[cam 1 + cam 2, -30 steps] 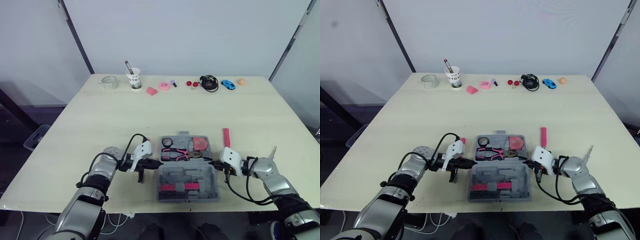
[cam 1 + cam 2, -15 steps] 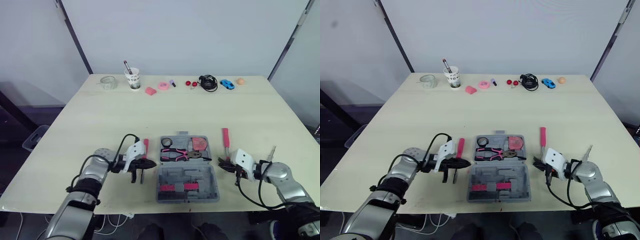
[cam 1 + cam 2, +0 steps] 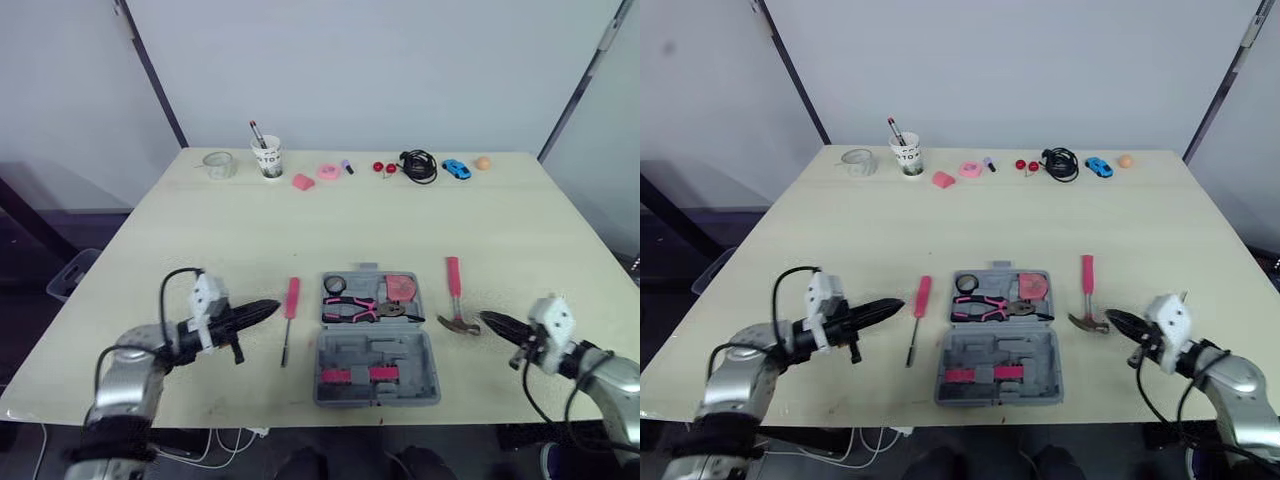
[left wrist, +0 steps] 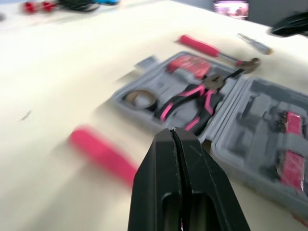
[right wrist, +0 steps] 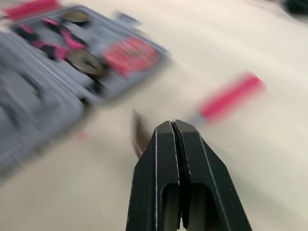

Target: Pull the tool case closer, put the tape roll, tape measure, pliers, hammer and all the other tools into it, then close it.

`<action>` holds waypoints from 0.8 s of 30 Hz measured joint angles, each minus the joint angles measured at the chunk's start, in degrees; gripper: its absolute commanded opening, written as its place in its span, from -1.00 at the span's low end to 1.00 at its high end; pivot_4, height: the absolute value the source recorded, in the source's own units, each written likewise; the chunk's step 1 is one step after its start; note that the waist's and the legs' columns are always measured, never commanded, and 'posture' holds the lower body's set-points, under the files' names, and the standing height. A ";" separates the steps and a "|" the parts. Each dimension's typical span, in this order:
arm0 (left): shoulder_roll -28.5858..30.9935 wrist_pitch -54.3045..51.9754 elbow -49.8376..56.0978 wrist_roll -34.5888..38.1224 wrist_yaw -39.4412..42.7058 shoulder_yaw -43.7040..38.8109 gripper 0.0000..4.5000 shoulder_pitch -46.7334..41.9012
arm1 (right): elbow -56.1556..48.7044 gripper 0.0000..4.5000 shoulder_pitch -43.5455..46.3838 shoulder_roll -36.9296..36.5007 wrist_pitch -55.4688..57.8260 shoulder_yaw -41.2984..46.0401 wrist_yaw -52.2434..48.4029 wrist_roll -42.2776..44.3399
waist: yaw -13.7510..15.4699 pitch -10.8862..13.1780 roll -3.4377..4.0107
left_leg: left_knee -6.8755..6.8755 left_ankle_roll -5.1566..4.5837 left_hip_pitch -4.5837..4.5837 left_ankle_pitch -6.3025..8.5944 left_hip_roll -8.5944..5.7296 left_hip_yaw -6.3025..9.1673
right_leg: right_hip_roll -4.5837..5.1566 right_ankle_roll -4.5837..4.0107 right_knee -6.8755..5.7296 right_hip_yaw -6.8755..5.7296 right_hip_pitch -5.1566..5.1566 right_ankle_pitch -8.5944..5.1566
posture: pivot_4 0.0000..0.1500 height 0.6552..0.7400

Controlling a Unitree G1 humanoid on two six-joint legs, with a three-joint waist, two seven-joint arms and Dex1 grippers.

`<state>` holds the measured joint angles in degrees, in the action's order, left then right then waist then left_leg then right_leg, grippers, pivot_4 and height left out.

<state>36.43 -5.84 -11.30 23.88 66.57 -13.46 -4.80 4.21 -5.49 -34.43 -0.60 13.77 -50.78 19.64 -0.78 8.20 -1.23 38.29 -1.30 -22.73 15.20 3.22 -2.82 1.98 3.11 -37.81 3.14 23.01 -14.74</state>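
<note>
The grey tool case (image 3: 376,340) lies open near the table's front edge. Its far half holds a tape roll (image 3: 335,284), pink pliers (image 3: 350,305) and a red tape measure (image 3: 402,286). A pink-handled screwdriver (image 3: 288,312) lies just left of the case, and a pink-handled hammer (image 3: 455,297) lies just right of it. My left gripper (image 3: 268,307) is shut and empty, a short way left of the screwdriver and pointing at it. My right gripper (image 3: 489,320) is shut and empty, just right of the hammer head (image 5: 139,135).
Along the far edge stand a clear glass cup (image 3: 219,165), a paper cup with a pen (image 3: 267,157), small pink items (image 3: 303,181), a black cable (image 3: 418,165), a blue toy car (image 3: 456,169) and an orange ball (image 3: 483,162).
Both arms have drawn outward from the sides of the case, left to the left and right to the right. The case, screwdriver and hammer stay in place.
</note>
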 measured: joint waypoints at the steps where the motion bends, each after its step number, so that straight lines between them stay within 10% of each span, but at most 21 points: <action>1: 0.43 -0.42 0.43 0.18 -0.97 -1.27 -0.67 1.68 | 0.00 -1.00 -1.22 -0.08 0.29 1.07 0.22 0.57 | 0.01 0.01 0.00 | 0.00 0.00 -0.01 0.00 -0.01 -0.03 | 0.00 -0.02 0.00 -0.01 0.01 -0.01 | 1.00 1.00; 9: 0.74 -1.03 5.55 1.22 -5.24 -8.58 0.86 14.76 | -0.91 0.41 -10.10 0.14 -0.04 8.71 0.05 4.54 | 0.01 0.00 -0.03 | 0.02 0.01 0.05 0.00 0.03 -0.02 | 0.06 -0.21 0.08 0.13 0.01 -0.13 | 1.00 1.00; 12: 0.52 -0.89 6.43 1.81 -6.14 -10.70 1.00 18.34 | -0.58 0.99 -12.79 0.66 -0.79 10.22 -0.32 5.46 | 0.02 0.00 -0.02 | 0.01 0.01 0.06 0.01 0.04 -0.01 | 0.07 -0.22 0.10 0.13 0.01 -0.13 | 1.00 1.00; 24: -2.11 0.36 8.67 3.34 -8.33 -13.22 1.00 28.64 | 5.56 0.99 -17.30 3.10 -4.65 14.37 -1.49 7.47 | 0.02 -0.02 -0.01 | -0.01 0.02 0.08 0.02 0.11 -0.02 | 0.33 -0.22 0.17 0.17 0.08 -0.14 | 1.00 1.00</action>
<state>34.32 -5.48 -2.64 27.22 58.24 -26.68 23.85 9.77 -22.79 -31.33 -5.25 28.14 -52.27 27.11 -0.76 8.18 -1.24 38.28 -1.28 -22.65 15.22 3.33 -2.84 2.32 2.88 -37.64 3.31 23.10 -14.89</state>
